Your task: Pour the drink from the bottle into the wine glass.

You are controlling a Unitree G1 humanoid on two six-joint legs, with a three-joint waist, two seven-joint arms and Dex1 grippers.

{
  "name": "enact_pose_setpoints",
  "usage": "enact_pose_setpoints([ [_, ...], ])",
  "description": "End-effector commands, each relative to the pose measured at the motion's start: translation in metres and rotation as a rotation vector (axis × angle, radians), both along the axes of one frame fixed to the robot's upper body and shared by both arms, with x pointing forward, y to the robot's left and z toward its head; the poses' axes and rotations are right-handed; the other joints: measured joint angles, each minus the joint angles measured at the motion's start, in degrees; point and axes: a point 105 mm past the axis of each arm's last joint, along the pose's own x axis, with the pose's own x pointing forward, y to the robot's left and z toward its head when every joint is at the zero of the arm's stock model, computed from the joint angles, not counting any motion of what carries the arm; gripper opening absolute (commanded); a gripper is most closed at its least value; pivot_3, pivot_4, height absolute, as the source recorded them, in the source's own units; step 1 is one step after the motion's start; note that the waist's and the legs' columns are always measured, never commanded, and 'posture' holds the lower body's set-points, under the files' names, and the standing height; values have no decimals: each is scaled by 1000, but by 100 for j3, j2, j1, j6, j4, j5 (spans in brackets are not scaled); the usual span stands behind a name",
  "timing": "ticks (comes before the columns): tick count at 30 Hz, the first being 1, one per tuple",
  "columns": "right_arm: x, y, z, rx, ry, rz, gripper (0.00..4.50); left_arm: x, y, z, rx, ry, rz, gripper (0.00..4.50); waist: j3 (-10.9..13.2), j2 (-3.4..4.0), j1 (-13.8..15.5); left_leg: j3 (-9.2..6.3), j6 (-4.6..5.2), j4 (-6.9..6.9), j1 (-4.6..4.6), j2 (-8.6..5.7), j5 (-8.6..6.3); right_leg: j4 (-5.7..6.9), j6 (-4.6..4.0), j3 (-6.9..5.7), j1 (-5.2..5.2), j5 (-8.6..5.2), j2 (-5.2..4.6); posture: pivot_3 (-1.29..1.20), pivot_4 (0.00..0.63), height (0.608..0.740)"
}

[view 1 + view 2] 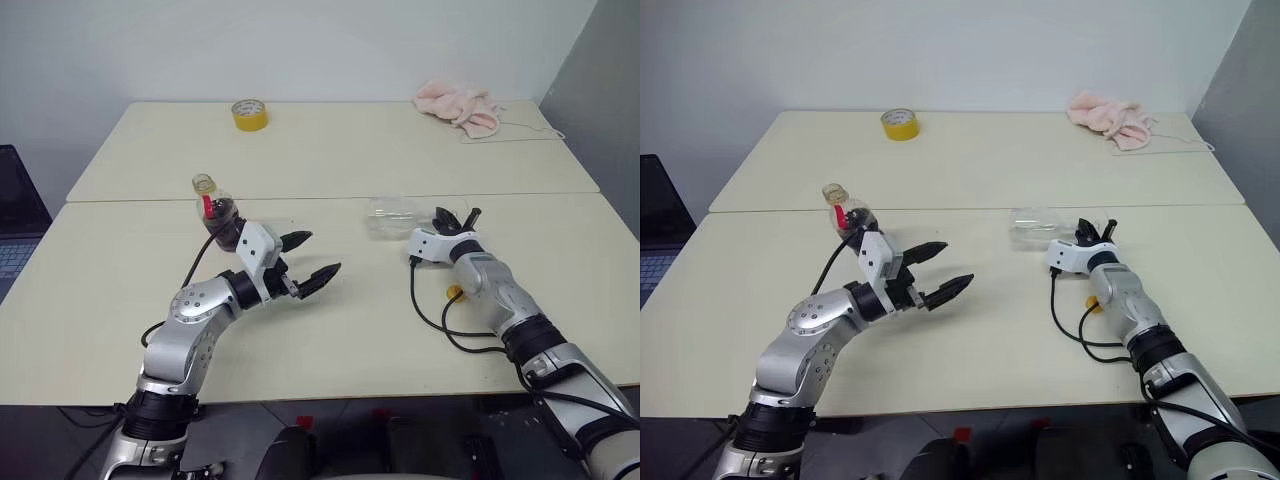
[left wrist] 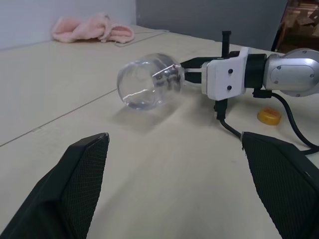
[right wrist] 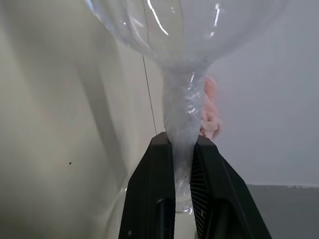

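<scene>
Right gripper (image 3: 182, 164) clamped on stem of wine glass (image 2: 148, 84); glass lying on its side on table (image 1: 340, 330), bowl pointing toward robot's left. Left gripper (image 1: 312, 256) spread wide, holding nothing, hovering over table. Bottle (image 1: 215, 208) standing uncapped just behind left wrist; yellow cap (image 2: 269, 116) beside right arm.
</scene>
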Motion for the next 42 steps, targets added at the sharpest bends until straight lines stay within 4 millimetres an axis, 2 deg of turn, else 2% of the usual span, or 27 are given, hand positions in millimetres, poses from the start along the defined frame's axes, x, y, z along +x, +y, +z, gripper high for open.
enact_pose_setpoints([
  [1,0,-6,12,10,-49,-18,167,-3,-1,9,-2,-48,7,4500,0,0,1,-1,0,0,-1,0,0,0,0,-1,0,0,0,0,150,740],
  [7,-7,6,57,159,-171,47,165,-8,8,7,-6,-47,46,4500,6,8,0,2,0,-1,-21,-1,0,0,0,3,-23,0,-1,0,150,740],
  [9,-15,18,76,240,-203,127,165,-11,14,7,-5,-50,53,4500,6,9,-1,3,0,1,-37,0,0,4,0,3,-40,0,-1,0,150,740],
  [12,-31,41,86,390,-173,260,164,-16,22,6,2,-52,57,4500,6,9,-4,1,0,-1,-37,2,0,3,0,1,-41,0,0,0,150,740],
  [17,-68,85,77,797,12,506,163,-28,35,3,5,-31,36,4500,8,12,-1,-1,0,-5,-35,4,0,2,0,-1,-37,0,0,0,150,740],
  [19,-80,100,69,892,113,592,163,-32,39,2,5,-20,29,4500,9,14,2,-2,0,2,-36,4,0,2,0,-1,-35,0,-1,0,150,740],
  [21,-87,107,66,950,166,634,163,-35,41,2,-2,-13,25,4500,10,16,27,-4,0,3,-35,3,0,1,0,-1,-33,0,-1,0,150,740],
  [27,-97,149,41,1185,413,770,162,-51,52,4,-16,20,-4,4500,13,21,4,-8,0,-5,-29,8,0,3,-1,-3,-35,0,3,0,150,740],
  [36,-98,171,12,1143,567,848,162,-54,56,8,-19,22,15,4500,13,21,11,-9,0,-2,-27,4,0,4,-1,-3,-34,0,3,0,150,740],
  [42,-97,184,2,1101,634,896,162,-56,53,9,-19,21,23,4500,13,21,-4,-9,0,-3,-27,6,0,5,-1,-3,-36,0,4,0,150,740],
])
